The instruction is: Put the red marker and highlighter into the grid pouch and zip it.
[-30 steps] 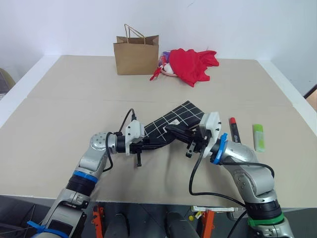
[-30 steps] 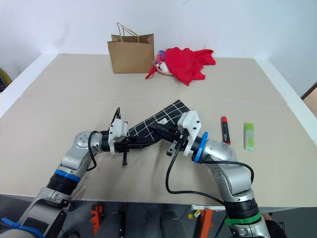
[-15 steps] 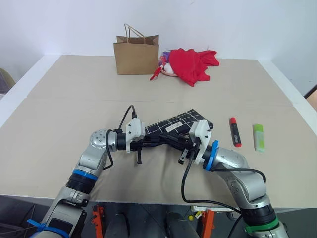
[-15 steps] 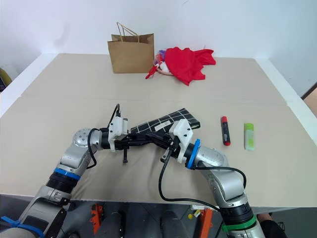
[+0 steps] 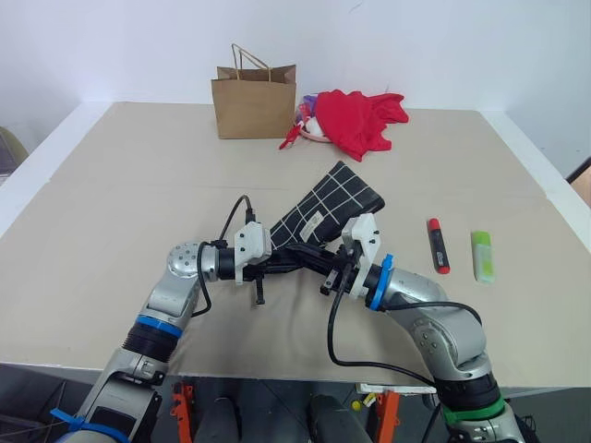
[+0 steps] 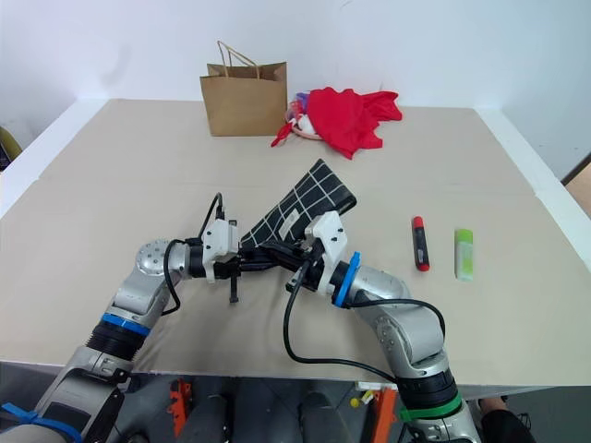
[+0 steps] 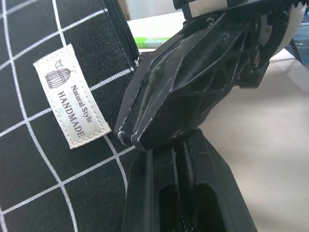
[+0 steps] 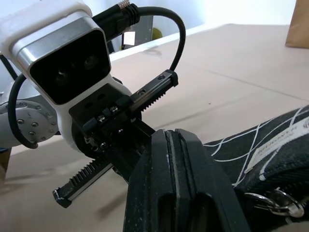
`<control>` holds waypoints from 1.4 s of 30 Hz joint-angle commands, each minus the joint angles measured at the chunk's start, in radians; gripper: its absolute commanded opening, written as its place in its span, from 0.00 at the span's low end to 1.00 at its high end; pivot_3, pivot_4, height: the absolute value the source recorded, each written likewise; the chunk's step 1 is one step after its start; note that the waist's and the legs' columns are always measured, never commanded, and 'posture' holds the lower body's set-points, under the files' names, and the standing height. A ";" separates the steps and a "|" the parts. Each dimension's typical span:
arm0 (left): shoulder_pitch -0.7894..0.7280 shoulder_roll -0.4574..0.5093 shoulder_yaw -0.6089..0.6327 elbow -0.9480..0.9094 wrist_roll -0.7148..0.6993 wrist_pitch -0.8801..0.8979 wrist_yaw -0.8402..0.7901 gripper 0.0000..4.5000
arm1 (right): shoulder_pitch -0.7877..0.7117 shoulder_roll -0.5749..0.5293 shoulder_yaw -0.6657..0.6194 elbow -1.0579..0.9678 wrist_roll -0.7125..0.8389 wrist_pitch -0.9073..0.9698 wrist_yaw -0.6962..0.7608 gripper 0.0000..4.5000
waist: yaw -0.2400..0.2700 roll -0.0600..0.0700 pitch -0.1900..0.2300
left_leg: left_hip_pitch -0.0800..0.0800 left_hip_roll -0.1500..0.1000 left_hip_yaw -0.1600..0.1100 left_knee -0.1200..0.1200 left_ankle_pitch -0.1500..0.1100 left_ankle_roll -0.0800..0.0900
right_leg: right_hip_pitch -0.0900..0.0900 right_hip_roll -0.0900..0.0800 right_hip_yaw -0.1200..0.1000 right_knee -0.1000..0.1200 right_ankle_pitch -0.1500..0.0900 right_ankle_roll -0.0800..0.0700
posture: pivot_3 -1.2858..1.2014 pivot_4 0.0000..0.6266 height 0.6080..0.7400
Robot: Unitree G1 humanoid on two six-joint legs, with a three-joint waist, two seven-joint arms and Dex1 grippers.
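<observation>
Grid pouch (image 5: 325, 207) held up off the table (image 5: 120, 194) between both grippers, far end tilted up and away toward the back, white label (image 5: 314, 221) facing the camera. Left gripper (image 5: 288, 261) pointing right, fingers closed on the pouch's near edge. Right gripper (image 5: 312, 259) pointing left toward it, fingers closed too, tips meeting the left gripper's at the pouch's near corner; in the left wrist view right gripper's closed fingers (image 7: 159, 104) pressed against the pouch fabric just beside the label. Metal zipper ring (image 8: 275, 202) visible at the pouch edge in the right wrist view; cannot tell exactly which part the right fingers pinch. Red marker (image 5: 437, 245) lying flat on the table to the right of the right arm, red cap toward the back. Highlighter (image 5: 482, 255) flat just beside it, further right, apart from the marker. Both outside the pouch. Brown paper bag (image 5: 254, 96) standing at the far edge of the table, red cloth (image 5: 358, 120) bunched just to its right.
</observation>
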 commanded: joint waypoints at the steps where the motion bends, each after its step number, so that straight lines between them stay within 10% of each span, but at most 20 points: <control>1: -0.036 -0.024 0.012 -0.049 -0.026 -0.034 0.013 0.00 | -0.015 -0.008 0.028 0.010 0.007 0.007 0.024 0.01 | 0.000 0.000 0.000 | 0.000 0.000 0.000 0.000 0.000 0.000 | 0.000 0.000 0.000 0.000 0.000 0.000 | 0.52 0.24 1.00; 42: 0.014 0.008 -0.002 -0.112 -0.023 -0.067 -0.012 0.00 | -0.016 -0.042 -0.026 -0.089 0.093 0.116 -0.008 0.01 | 0.000 0.000 0.000 | -0.001 0.000 0.000 0.000 0.000 0.000 | -0.001 0.000 0.000 0.000 0.000 0.000 | 0.52 0.24 1.00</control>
